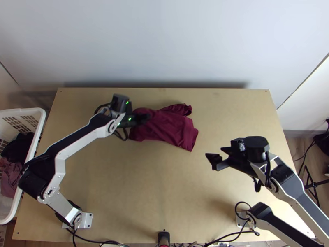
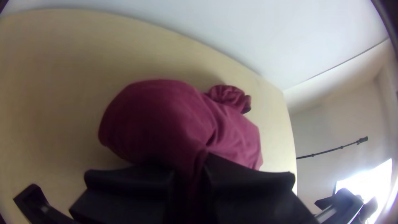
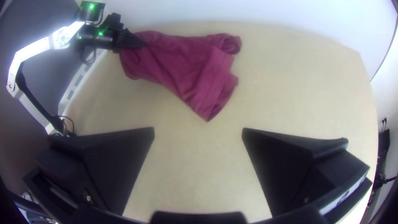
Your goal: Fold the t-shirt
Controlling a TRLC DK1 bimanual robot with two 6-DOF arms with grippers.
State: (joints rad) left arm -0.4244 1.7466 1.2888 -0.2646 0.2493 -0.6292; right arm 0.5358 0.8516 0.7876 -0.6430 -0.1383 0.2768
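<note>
The dark red t-shirt (image 1: 166, 128) lies bunched toward the back of the table, its left part raised at my left gripper (image 1: 144, 118). In the left wrist view a pinched fold of the t-shirt (image 2: 166, 112) runs between the fingers of my left gripper (image 2: 188, 174), which is shut on it. My right gripper (image 1: 216, 158) is to the right and nearer the front, apart from the cloth. In the right wrist view my right gripper (image 3: 198, 135) stands wide open over bare wood, with the t-shirt (image 3: 182, 62) beyond it.
A white basket (image 1: 41, 119) with dark and pink clothes stands off the table's left edge. The wooden table (image 1: 135, 185) has bare surface in front of the cloth and to its right. Cables lie along the near edge, and a wall rises behind.
</note>
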